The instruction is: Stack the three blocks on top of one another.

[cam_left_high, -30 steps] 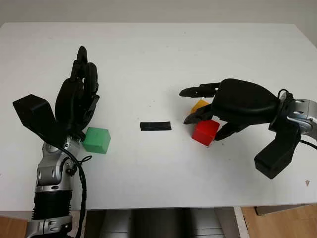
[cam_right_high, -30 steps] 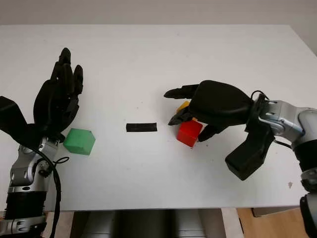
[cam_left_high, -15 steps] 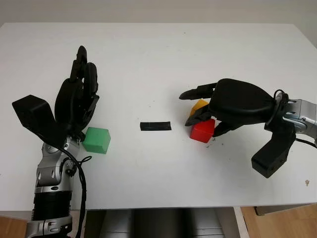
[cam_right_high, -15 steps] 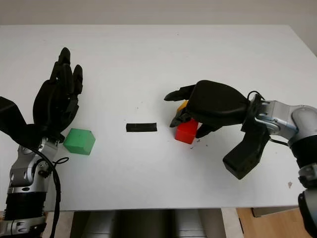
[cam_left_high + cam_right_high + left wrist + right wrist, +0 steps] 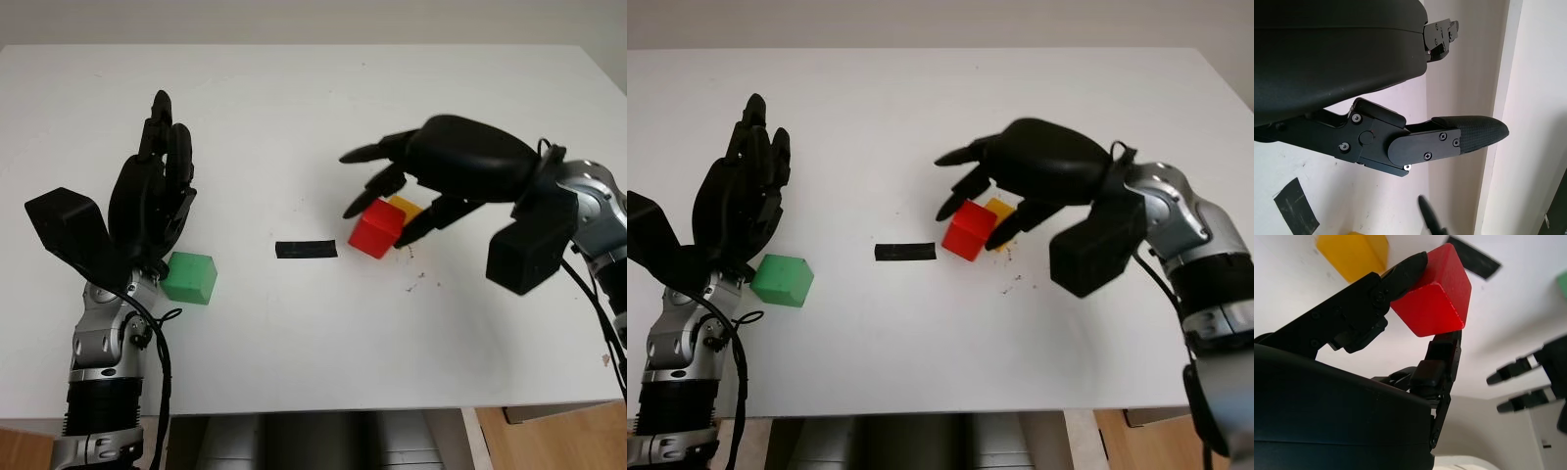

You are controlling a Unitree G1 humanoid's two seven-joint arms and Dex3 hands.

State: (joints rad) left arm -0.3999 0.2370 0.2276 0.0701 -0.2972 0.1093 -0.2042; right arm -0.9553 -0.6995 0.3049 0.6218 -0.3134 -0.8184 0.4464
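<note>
Right of the table's (image 5: 294, 117) middle, the right hand (image 5: 446, 166) has the red block (image 5: 376, 227) pinched between its fingers (image 5: 1400, 276), lifted and tilted, just in front of the yellow block (image 5: 409, 207) sitting on the tabletop. A strip of black tape (image 5: 306, 249) lies just left of them. Way over on the left, the left hand (image 5: 147, 201) is open, held upright beside the green block (image 5: 190, 277).

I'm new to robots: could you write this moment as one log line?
right hand: shut on red block, lifted | yellow block: on table | left hand: open beside green block
</note>
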